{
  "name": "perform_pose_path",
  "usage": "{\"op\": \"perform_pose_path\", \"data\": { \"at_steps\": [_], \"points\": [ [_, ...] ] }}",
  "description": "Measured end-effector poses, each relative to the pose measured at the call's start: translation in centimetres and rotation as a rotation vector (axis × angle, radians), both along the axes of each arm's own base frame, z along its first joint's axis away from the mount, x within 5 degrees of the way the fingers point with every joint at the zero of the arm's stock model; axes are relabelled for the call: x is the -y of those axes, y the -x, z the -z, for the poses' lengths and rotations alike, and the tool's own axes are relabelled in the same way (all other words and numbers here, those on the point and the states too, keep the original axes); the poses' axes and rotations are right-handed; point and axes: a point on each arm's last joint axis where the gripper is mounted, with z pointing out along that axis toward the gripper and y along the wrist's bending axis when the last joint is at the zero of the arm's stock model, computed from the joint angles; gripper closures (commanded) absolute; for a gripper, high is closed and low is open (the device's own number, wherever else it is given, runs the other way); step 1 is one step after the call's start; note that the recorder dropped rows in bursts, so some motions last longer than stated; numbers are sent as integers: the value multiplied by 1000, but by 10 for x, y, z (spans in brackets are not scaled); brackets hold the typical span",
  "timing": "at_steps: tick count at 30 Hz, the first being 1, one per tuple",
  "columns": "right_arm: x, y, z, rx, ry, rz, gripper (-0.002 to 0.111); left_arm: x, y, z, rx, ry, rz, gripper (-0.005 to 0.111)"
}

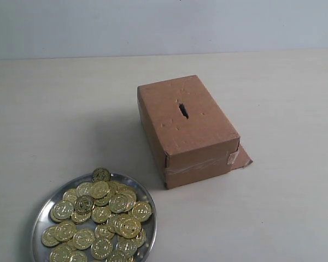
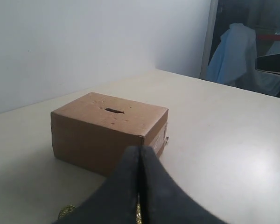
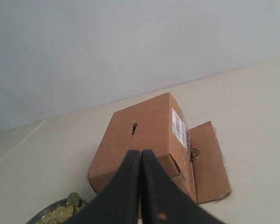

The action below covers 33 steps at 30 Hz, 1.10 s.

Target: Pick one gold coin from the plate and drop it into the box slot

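- Pressed fully together: left gripper point(image 2: 140, 156), right gripper point(image 3: 141, 158) too.
- Lies lower left of exterior view, heaped with gold coins point(image 1: 101, 218): plate point(image 1: 149, 203).
- Stands centre frame, slot point(image 1: 183, 110) in its top, apart from plate: cardboard box point(image 1: 202, 136).

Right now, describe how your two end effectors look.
Left end effector: two matte black fingers, broad at the base, tapering to a narrow tip. Right end effector: same shape and colour, with a small pale spot low on one finger. No cables show.
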Motion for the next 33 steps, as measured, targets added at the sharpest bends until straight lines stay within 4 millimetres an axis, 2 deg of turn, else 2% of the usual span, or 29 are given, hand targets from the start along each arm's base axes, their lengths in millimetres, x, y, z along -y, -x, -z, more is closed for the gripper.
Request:
{"op": "perform_pose_path", "data": {
  "at_steps": [7, 9, 13, 17, 26, 33],
  "points": [
    [0, 0, 0, 0, 0, 0, 108, 0, 0, 0, 0, 0, 0, 107],
    [0, 0, 0, 0, 0, 0, 108, -2, -2, 0, 1, -2, -48, 107],
    [0, 0, 0, 0, 0, 0, 108, -15, -12, 1, 9, -9, -348, 107],
    [0, 0, 0, 0, 0, 0, 108, -21, -16, 6, -34, -33, -531, 107],
    [0, 0, 0, -1, 0, -1, 108, -20, -16, 11, -68, -84, -539, 107],
    [0, 0, 0, -1, 0, -1, 108, -19, -15, 13, -98, -62, -529, 107]
  ]
}}
